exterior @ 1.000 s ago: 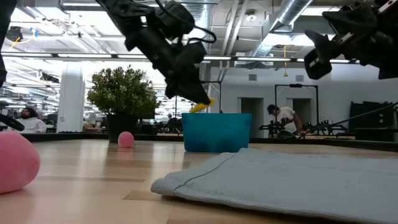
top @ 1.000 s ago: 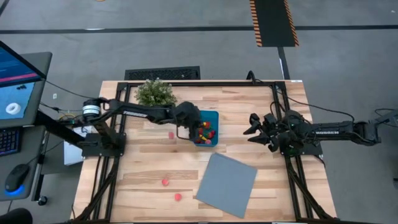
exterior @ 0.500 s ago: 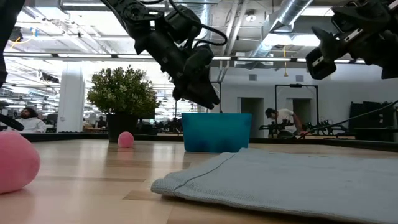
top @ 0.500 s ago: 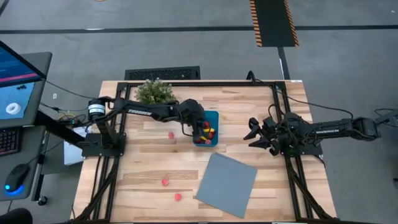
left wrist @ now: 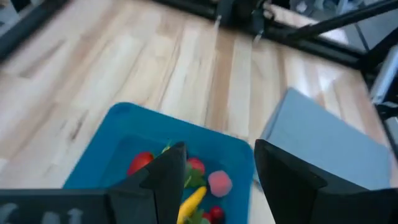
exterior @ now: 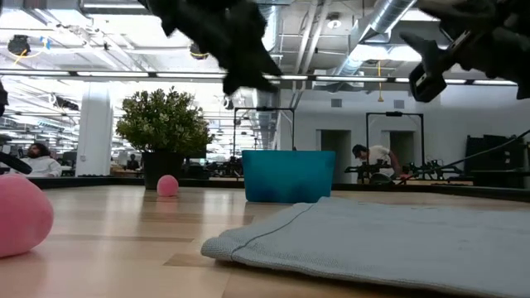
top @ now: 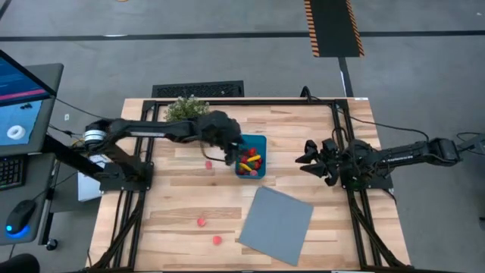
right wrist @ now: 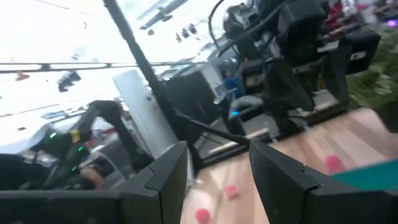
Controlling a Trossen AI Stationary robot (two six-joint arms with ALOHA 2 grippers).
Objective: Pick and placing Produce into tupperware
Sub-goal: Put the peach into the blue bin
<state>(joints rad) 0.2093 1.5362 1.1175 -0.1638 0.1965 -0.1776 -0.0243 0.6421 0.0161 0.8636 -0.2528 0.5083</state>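
Note:
The teal tupperware [top: 261,142] stands mid-table with produce inside, among it a yellow piece [left wrist: 191,200], red pieces [left wrist: 140,163] and a pink one [left wrist: 219,183]. My left gripper [top: 233,152] hangs open and empty above the tub's left end; in its wrist view the left gripper [left wrist: 217,180] looks down into the tub [left wrist: 118,140]. Three pink pieces [top: 208,163] [top: 201,222] [top: 217,240] lie on the table. My right gripper [top: 305,156] waits open in the air right of the tub.
A grey-blue sheet [top: 276,224] lies flat on the near side of the tub. A potted green plant [top: 188,111] stands at the far edge behind my left arm. Bare wood lies at the near left around the loose pink pieces.
My left gripper, which held a yellow piece over the tub, has opened and let it go. The piece has dropped into the tub. The gripper has then risen.

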